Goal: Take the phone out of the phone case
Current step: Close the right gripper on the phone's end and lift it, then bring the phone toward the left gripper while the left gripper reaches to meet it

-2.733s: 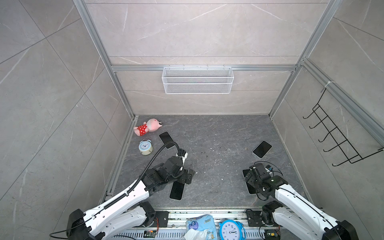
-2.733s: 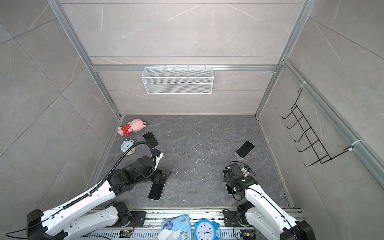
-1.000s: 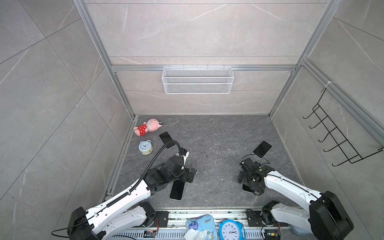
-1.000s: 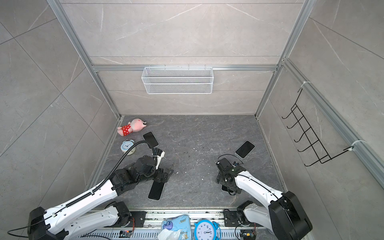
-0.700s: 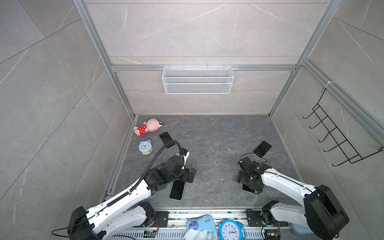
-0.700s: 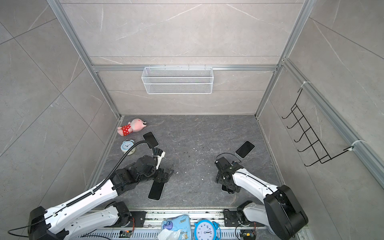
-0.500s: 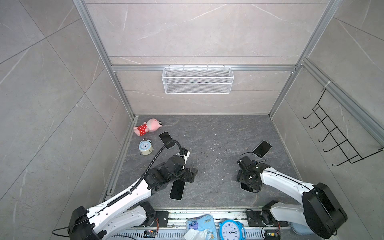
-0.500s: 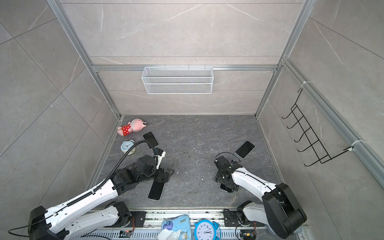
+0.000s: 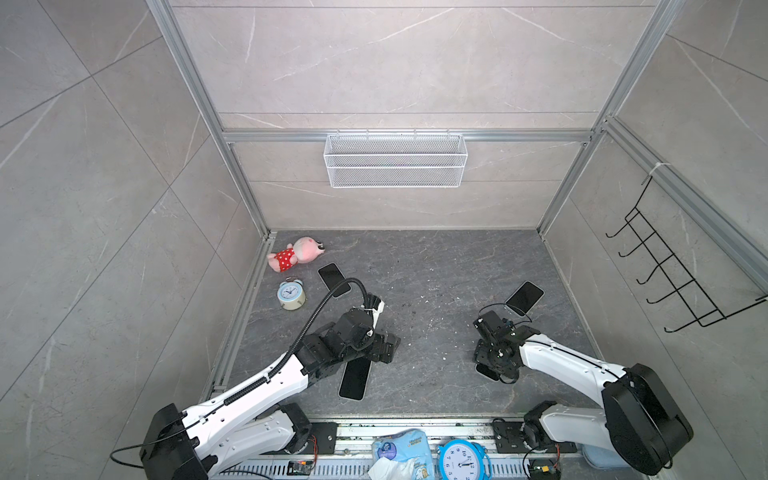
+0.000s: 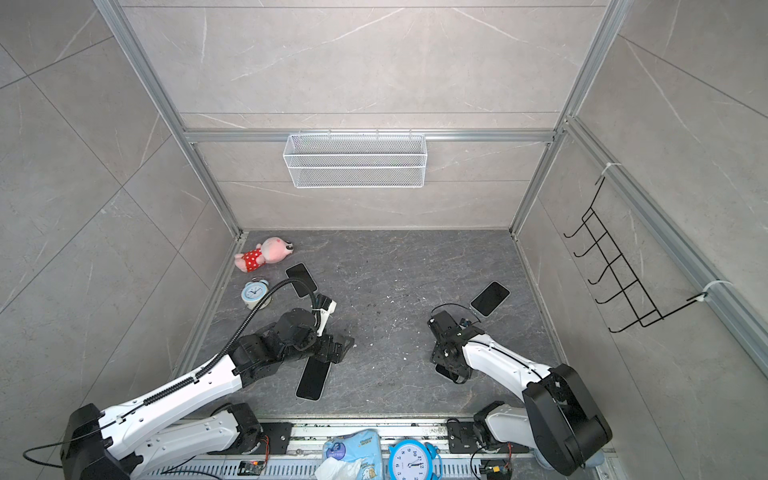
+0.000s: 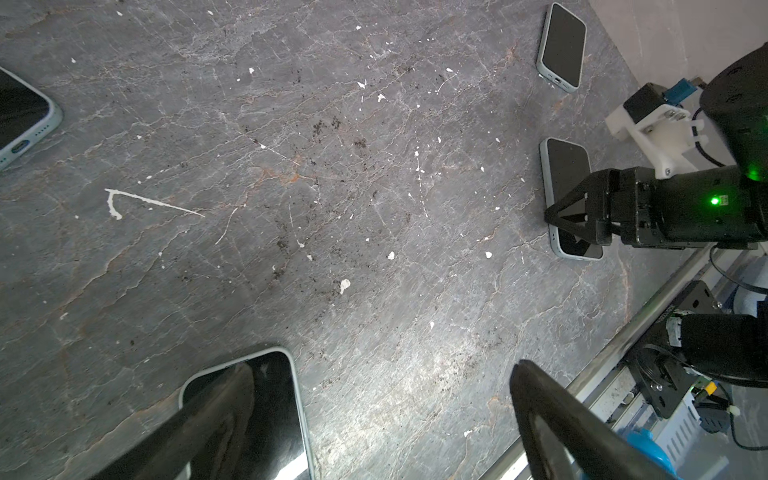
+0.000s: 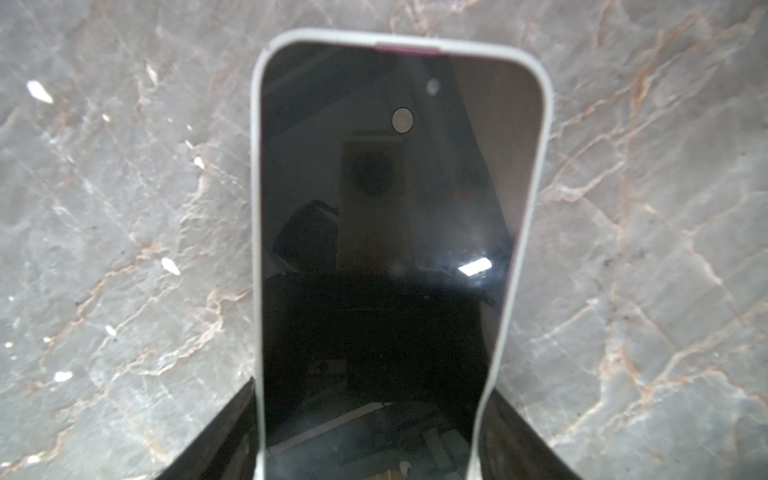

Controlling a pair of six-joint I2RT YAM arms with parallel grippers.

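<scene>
A phone (image 12: 382, 216) with a dark screen lies flat on the grey floor in a pale phone case (image 12: 256, 208). My right gripper (image 12: 370, 436) straddles its near end, one finger (image 12: 216, 436) pressed on each long edge, and the case wall bends inward there. In both top views this gripper (image 9: 488, 365) (image 10: 446, 370) points down at the front right and covers most of the phone (image 9: 486, 371). My left gripper (image 9: 384, 347) (image 11: 386, 415) hangs open over the floor, one finger above another cased phone (image 9: 354, 380) (image 11: 266, 399).
Two more cased phones lie on the floor, one (image 9: 333, 278) at the back left and one (image 9: 524, 297) at the right. A pink plush toy (image 9: 296, 253) and a small alarm clock (image 9: 291, 294) sit by the left wall. A metal rail (image 9: 415, 417) bounds the front.
My right gripper has shifted a little to the left over the phone and its fingers have narrowed onto the case's edges. The left arm has moved a little to the right.
</scene>
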